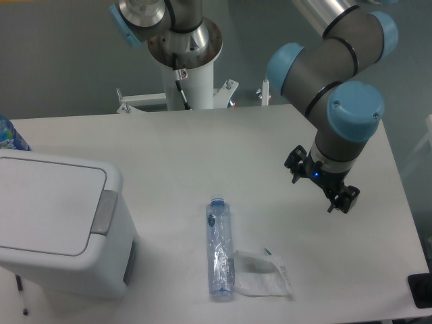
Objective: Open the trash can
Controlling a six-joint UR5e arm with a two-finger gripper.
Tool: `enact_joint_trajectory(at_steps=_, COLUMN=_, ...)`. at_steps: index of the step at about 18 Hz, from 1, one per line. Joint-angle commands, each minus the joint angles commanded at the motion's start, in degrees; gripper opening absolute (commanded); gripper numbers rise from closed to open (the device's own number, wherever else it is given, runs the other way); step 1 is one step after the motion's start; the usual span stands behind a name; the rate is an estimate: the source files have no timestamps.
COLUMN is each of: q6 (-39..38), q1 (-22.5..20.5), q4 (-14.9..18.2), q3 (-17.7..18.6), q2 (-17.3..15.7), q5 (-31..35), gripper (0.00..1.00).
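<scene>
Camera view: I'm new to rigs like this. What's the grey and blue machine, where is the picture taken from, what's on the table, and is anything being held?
That is a jointed robot arm, seen by one fixed camera looking down at a white table. At its end is a small black claw, hanging over the table's right side, open and holding nothing. At the left stands a white trash can, lid closed, with a grey push-tab on its edge. In the middle lies a clear plastic bottle with a blue cap, beside a crumpled clear wrapper.
</scene>
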State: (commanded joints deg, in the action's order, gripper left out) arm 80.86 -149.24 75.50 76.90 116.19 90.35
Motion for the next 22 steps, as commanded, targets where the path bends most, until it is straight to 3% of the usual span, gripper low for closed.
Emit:
enact_joint_trajectory(at_steps=9, q6=-0.35, q1=0.09, q4=-0.09, q3=0.96, q2=-0.35, q5=-1.67, gripper=1.00)
enact_joint_trajectory(at_steps=15, q6=-11.24, q1=1.40, q4=-0.44, q3=1.50, q2=-0.62, q5=-4.83, gripper=1.00)
enact_joint_trajectory(at_steps=17, q6=-19.11, q1=1.67, q4=-0.44, q3=1.49, q2=-0.62, q5=-6.23, gripper=1.00)
enact_joint_trajectory(at_steps=22, q6=-32.50, q1=4.21, q4=-5.80, q3=0.35, q2=-0.70, q5=-11.07, gripper=1.00)
